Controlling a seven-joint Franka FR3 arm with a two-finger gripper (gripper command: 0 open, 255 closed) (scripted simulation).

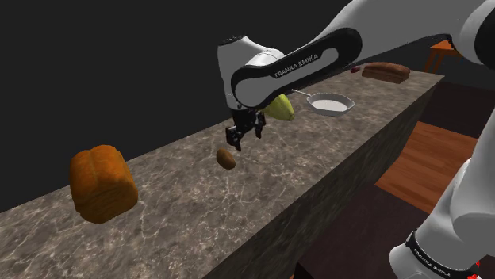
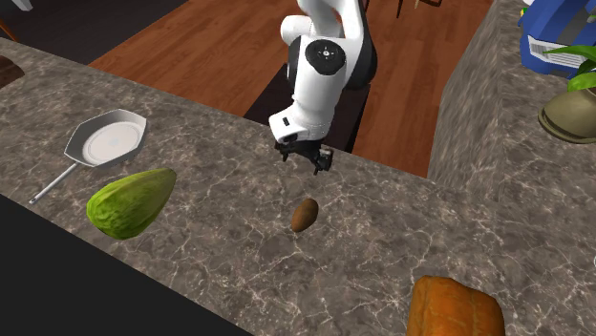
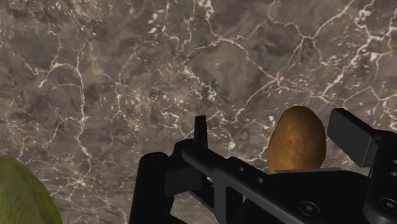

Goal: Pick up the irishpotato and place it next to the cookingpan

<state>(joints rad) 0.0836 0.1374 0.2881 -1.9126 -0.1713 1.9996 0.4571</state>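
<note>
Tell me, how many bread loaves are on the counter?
2: an orange loaf at the shoulder view's left, a darker loaf at the far end, past the pan. Others may be hidden.

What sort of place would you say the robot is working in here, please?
Most likely a home kitchen: a long marbled stone counter carries a pale frying pan, a brown potato and an orange-brown loaf of bread, with wooden flooring beyond it.
</note>
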